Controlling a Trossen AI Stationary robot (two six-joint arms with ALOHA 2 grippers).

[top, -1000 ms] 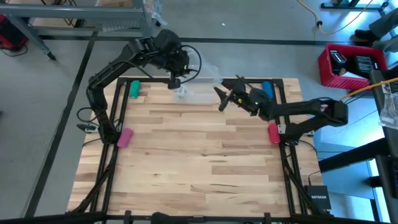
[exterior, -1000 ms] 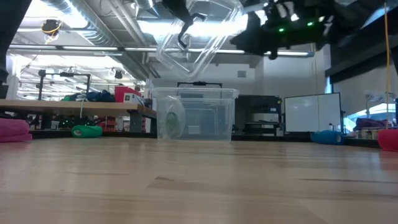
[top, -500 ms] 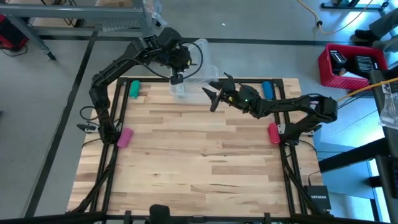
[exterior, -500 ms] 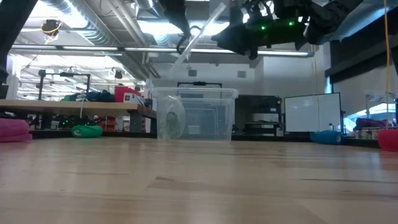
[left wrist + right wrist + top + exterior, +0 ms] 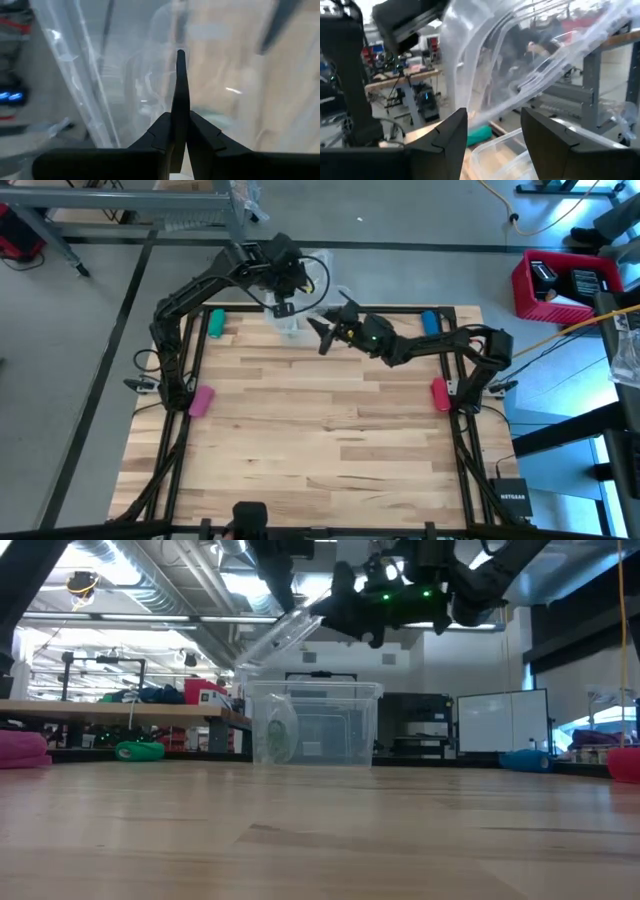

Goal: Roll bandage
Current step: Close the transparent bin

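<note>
High view: left hand [image 5: 283,307] pinches clear lid [image 5: 277,639], right hand [image 5: 320,335] beside.

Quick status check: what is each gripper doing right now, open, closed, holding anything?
Left gripper: closed, pinching the clear lid lifted above the clear box.
Right gripper: open, empty, right in front of the raised lid.

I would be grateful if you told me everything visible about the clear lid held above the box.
The clear lid is see-through, rigid-looking plastic with a raised rim. It hangs tilted in the air above the clear box at the far edge of the table, pinched by the left tool, which is shut on it.
</note>
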